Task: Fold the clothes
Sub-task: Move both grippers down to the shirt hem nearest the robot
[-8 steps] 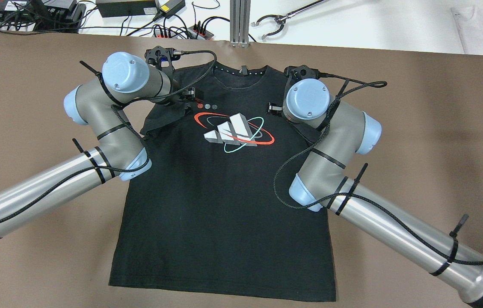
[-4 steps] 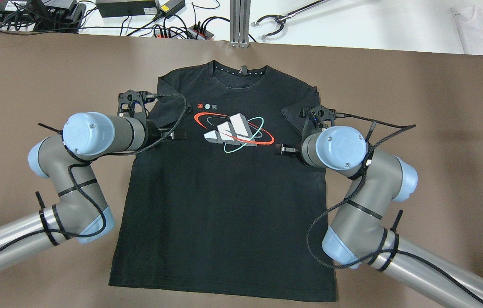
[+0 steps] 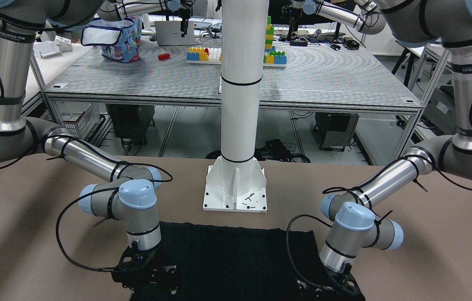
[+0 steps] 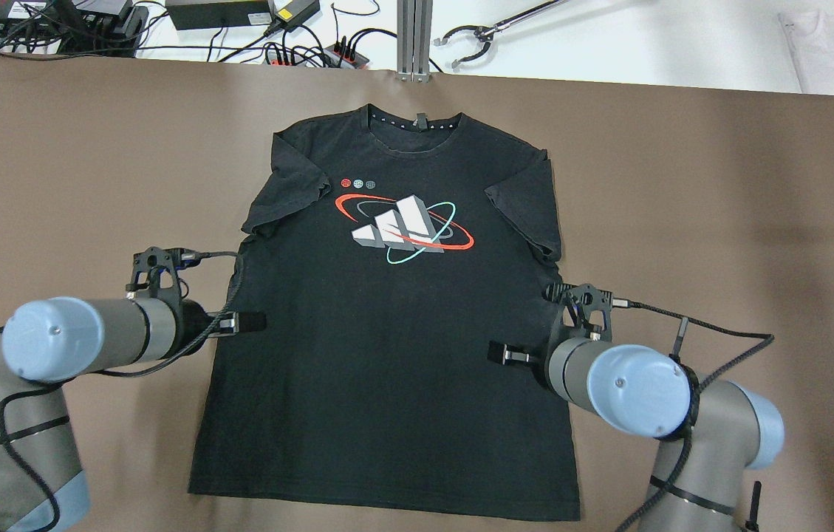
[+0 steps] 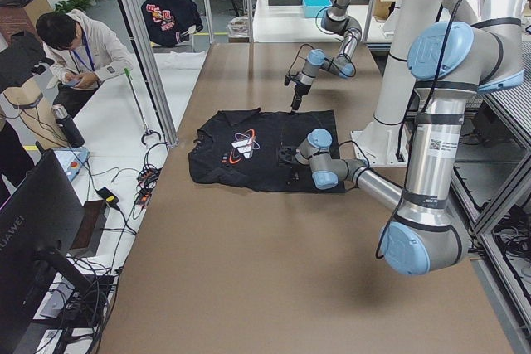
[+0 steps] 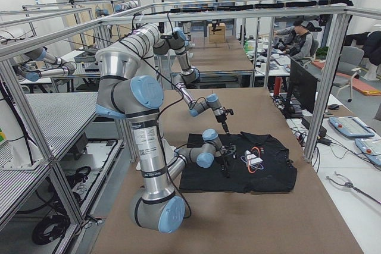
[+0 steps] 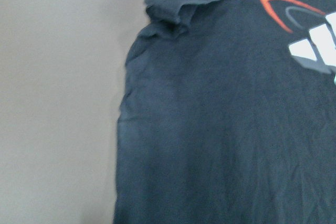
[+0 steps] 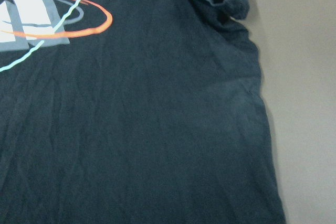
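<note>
Looking down from overhead, why do both arms sit so evenly on either side of the T-shirt (image 4: 387,332)?

It lies flat and print-up in the middle of the brown table (image 4: 682,185), collar toward the far edge. The hem is just in front of the white pole's base plate (image 3: 236,200). Both sleeves are turned in over the chest, so I judge the hem corners come next. That would explain why each arm hangs over a side edge at mid-body.

Which arm is over which edge?

The left gripper (image 4: 239,323) is over the shirt's edge on the robot's left, and the right gripper (image 4: 509,355) mirrors it on the other edge. Each wrist camera looks down at a slant on its own side seam and the bare table beside it.

Do the pincers have hold of any cloth?

Both are spread wide open, though no fingers show in the wrist views. The fabric lies flat with nothing lifted, so I judge that neither grips it.

Is there any writing to read?

The chest print (image 4: 405,229) shows three slanted grey-white bars ringed by a red and a teal loop, with three small dots above it. It carries no lettering. The mark resembles the adidas bars, but that is my guess. In the exterior left view, a monitor (image 5: 21,242) reads "HUAWEI" along its back. The label on the near arm's column is too small to read.
</note>
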Controlling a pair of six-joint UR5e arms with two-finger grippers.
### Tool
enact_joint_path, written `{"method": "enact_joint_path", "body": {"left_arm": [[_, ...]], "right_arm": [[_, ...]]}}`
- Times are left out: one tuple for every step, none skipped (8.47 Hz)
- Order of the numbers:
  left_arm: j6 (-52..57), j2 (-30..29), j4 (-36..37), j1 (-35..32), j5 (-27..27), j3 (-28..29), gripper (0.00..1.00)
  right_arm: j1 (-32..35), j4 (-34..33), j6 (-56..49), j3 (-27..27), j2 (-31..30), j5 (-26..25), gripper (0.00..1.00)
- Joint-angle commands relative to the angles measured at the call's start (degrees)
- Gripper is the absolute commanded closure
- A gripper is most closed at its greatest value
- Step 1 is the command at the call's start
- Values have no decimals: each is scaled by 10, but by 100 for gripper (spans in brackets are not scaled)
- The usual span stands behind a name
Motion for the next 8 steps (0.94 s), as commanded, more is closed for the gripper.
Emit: {"method": "enact_joint_path", "body": {"left_arm": [[-15,150,3,80,36,-112,0],[-43,170,3,120,59,-126,0],[-50,179,3,161,93,-130,0],[-60,182,14,197,117,-130,0],[-72,178,35,224,137,-134,0],[-72,169,69,239,151,-145,5],[-72,162,102,250,151,-159,32],[-72,162,115,253,149,-169,44]], "right_arm": [[-80,-31,18,90,-83,-41,5],[-111,-31,46,109,-105,-49,5],[-150,-31,72,124,-121,-80,5],[-174,-33,74,138,-136,-95,5],[-181,-33,74,140,-140,-96,5],[-181,-33,74,140,-141,-96,5],[-180,-33,74,141,-144,-96,5],[-180,-33,74,142,-144,-96,5]]}}
